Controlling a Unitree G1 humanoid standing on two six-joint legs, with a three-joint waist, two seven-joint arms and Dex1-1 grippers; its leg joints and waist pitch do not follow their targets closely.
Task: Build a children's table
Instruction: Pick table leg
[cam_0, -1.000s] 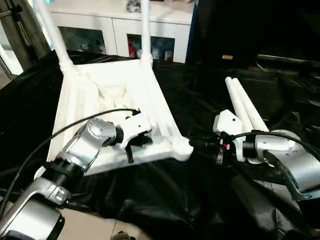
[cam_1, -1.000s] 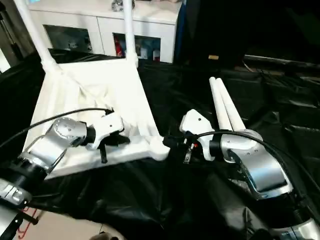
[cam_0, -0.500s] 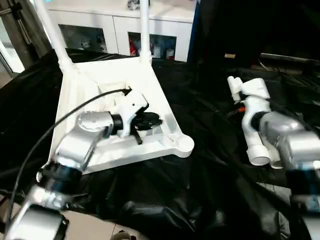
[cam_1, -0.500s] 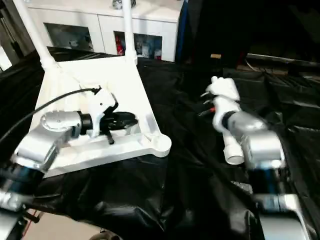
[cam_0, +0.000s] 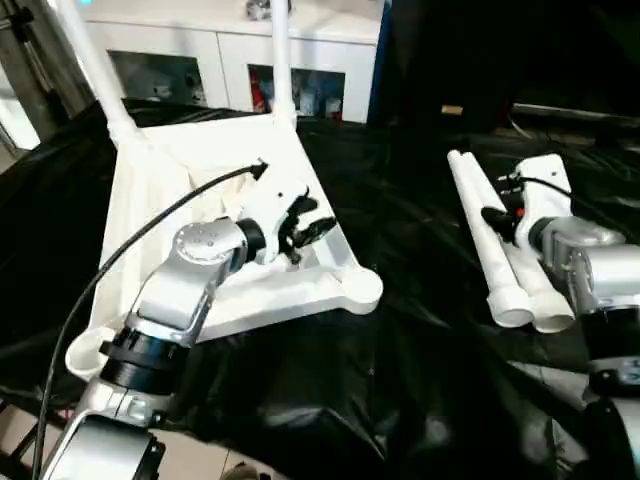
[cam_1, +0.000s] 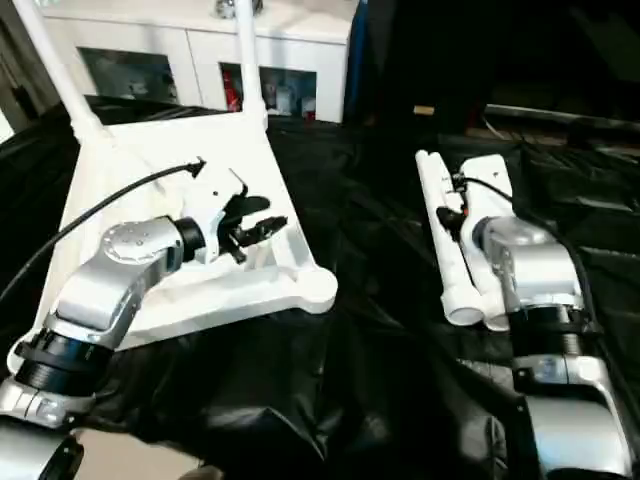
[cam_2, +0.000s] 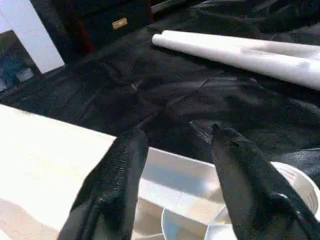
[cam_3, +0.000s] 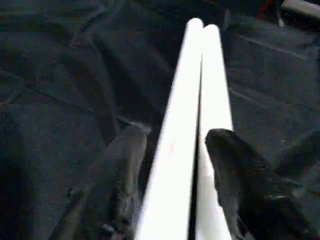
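On the black-draped surface (cam_0: 400, 330) in your head views, the upside-down table top (cam_0: 200, 190) lies on your left with two legs (cam_0: 272, 60) standing in its far sockets, white cabinet (cam_0: 230, 50) behind. Your left gripper (cam_0: 305, 225) hovers over the ribbed underside near the empty near corner socket (cam_0: 362, 288). Two loose legs (cam_1: 450, 250) lie side by side on your right; your right gripper (cam_1: 452, 205) sits over them.

Left wrist view: fingers (cam_2: 117, 170) spread apart, holding nothing, above the top's rim (cam_2: 170, 167).

Right wrist view: fingers (cam_3: 235, 165) spread, straddling the nearer loose leg (cam_3: 175, 150), not closed on it.
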